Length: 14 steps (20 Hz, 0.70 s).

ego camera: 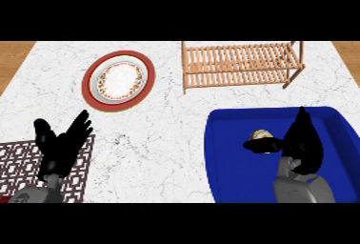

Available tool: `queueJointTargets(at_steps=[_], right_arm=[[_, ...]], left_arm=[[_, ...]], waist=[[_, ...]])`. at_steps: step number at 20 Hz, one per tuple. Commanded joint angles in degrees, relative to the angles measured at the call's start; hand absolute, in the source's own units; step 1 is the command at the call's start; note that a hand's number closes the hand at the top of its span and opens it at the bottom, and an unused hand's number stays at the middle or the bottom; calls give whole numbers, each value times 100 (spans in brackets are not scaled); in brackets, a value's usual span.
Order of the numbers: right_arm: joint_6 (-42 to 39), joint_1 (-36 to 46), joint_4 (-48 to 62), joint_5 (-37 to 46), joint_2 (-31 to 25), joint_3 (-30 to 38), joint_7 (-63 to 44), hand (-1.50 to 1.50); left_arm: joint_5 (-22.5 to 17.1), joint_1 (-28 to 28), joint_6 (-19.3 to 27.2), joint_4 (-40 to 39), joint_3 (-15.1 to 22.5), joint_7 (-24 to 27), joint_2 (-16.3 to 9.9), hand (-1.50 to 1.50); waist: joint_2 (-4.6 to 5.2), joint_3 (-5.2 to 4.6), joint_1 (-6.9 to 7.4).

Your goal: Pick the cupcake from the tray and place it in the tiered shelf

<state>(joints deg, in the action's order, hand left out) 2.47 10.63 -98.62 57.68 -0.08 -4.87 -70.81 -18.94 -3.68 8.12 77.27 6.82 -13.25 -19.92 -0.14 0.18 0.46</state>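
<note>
Spreading across the whole view, the counter (169, 143) is pale marble, and everything else sits on it. Next in bulk is the blue tray (232, 176) at the right, its near end running out of view. Beyond it, at the far edge, stands the wooden slatted shelf (239, 64); left of the shelf lies a red-rimmed plate (118, 80), and a dark lattice mat (17, 162) shows at the lower left.

Over the tray hangs the right hand (302, 143), fingers long and pointing away toward the shelf, thumb reaching out to the left. Its fingers look extended, not clenched, and have not closed round anything. By the mat, the left hand (62, 140) rests with fingers spread and upward, holding nothing, well apart from the tray.

Smallest is the cupcake (261, 135), inside the tray toward its far left part. It lies just left of the right hand's fingers, with the thumb tip just beneath it; whether they touch I cannot tell. It looks upright and round, so no long axis governs the grasp. My judgement: the right hand is far nearer and should take it, closing leftward.

No brand, label or writing is legible anywhere.
</note>
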Motion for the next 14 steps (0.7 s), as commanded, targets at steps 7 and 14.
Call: queueJointTargets(at_steps=[7, 14], right_arm=[[281, 213, 907, 280, 7, 309, -937, -150], [611, 245, 1110, 365, 7, 270, -688, -150]], left_arm=[[122, 80, -44, -120, 17, 9, 127, 0], [166, -293, -35, -494, -154, -83, 240, 0]], waist=[[21, -19, -22], [28, -20, -58]])
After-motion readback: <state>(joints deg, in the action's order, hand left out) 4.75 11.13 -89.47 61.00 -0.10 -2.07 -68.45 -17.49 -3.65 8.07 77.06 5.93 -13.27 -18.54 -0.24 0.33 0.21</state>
